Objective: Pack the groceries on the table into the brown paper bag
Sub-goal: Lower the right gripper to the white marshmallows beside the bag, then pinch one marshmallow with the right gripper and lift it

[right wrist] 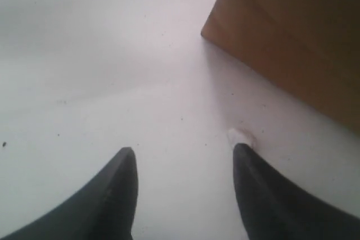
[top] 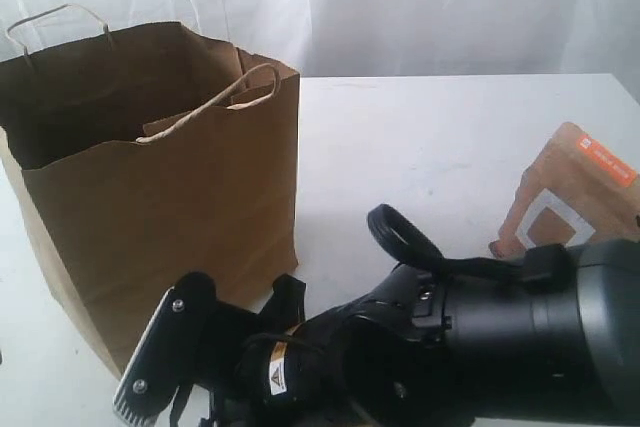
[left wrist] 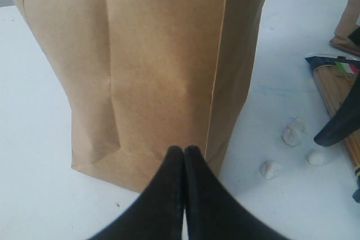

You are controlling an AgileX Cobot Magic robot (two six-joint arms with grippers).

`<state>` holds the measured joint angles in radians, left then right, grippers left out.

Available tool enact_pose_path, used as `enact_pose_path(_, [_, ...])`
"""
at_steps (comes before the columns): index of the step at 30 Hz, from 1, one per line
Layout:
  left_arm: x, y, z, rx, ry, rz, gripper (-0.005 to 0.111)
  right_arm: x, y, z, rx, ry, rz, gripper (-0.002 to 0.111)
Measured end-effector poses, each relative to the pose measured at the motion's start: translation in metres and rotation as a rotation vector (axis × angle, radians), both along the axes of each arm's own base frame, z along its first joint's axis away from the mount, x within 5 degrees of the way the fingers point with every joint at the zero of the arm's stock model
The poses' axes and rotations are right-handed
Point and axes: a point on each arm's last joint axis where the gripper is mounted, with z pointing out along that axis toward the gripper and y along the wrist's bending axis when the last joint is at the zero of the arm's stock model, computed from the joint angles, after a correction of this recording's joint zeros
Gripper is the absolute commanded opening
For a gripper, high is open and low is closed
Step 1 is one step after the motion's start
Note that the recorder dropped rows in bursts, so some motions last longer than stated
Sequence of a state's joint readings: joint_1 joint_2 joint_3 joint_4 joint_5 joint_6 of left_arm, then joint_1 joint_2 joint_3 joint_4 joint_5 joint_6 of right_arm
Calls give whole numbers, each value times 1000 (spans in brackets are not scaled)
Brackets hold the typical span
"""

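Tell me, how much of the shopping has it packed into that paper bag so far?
Done: unclear; the brown paper bag is dark inside. In hand: nothing. The left gripper is shut empty; the right gripper hangs open by a white lump. Left: the brown pouch, spaghetti packet and white lumps lie on the table.

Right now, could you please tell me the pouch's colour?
Brown pouch, white square outline; exterior view.

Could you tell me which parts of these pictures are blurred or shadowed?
Exterior view: sharp, but shadow fills the brown paper bag. Left wrist view: the left gripper is blurred, the bag crisp. Right wrist view: soft throughout, faint shadow beside the bag.
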<state>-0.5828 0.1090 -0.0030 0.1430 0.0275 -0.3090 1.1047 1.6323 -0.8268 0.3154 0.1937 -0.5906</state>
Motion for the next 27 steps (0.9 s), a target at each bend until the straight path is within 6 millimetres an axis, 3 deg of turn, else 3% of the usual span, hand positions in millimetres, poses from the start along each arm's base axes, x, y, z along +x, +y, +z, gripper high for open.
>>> enact_pose_path(5, [0, 0, 0, 0, 0, 0, 0, 1, 3, 2, 61, 88, -127, 49])
enact_pose_path(11, [0, 0, 0, 0, 0, 0, 0, 1, 5, 3, 71, 119, -156, 49])
enact_pose_path(20, [0, 0, 0, 0, 0, 0, 0, 3, 1, 3, -59, -12, 11, 49])
enact_pose_path(27, [0, 0, 0, 0, 0, 0, 0, 16, 5, 7, -120, -123, 93, 49])
